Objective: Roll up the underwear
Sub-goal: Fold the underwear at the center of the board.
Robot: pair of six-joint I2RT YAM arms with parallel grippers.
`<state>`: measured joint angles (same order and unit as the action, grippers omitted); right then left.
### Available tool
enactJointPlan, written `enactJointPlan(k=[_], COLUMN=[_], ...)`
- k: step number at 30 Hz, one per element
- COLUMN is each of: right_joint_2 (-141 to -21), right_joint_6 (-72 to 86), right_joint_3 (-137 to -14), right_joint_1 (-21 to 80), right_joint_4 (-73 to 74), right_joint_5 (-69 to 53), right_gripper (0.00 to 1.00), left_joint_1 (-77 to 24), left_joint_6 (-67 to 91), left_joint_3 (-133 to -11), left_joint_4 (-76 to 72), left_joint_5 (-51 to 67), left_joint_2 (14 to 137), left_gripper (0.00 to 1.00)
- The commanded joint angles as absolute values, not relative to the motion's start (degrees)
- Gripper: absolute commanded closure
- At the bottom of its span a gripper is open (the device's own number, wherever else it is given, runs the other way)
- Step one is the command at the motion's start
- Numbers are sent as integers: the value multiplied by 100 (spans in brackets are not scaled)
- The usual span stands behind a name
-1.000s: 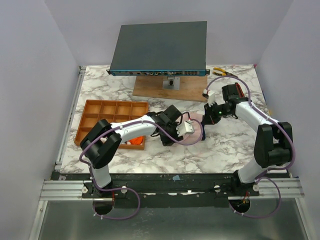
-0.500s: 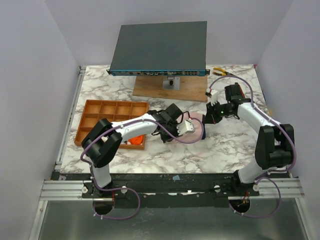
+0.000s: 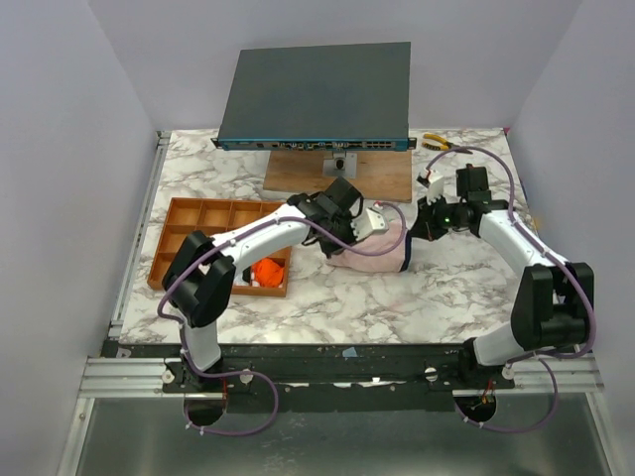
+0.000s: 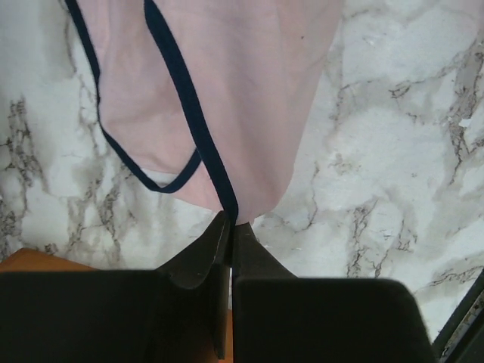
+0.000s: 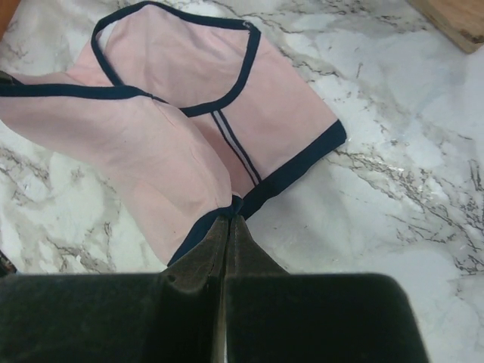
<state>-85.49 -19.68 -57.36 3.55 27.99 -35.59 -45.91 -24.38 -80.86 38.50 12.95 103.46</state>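
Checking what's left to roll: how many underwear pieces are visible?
2. A pale pink, dark-edged cloth underwear piece is pinched by the left pincer and right pincer mid-table; an orange one sits in the orange-brown compartment tray's near-right corner. The left arm may hide more.

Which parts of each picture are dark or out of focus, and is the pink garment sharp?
Left wrist view: pink underwear sharp and evenly lit, left gripper nearly black and soft. Right wrist view: the same for the right gripper. Top view: even light, only faint shadows on the table.
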Motion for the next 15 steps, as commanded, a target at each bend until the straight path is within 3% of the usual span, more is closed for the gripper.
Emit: enactJointPlan(k=[1,15], right_joint_2=[-8582,-9776], right_joint_6=[-1755,-1794], right_joint_3=[-5771,-6403], right_joint_1=[275,264], right_joint_4=[2382,1886], right_joint_5=[-3206,-3154], right_gripper=[99,99], left_joint_1=[-4297,-4084], left_joint_6=[-2444,-2224], left_joint_3=[-8645,-9758], left_joint_4=[4209,4487], left_joint_5=[1081,483], left_joint_2=[10707,11771], left_gripper=[100,100])
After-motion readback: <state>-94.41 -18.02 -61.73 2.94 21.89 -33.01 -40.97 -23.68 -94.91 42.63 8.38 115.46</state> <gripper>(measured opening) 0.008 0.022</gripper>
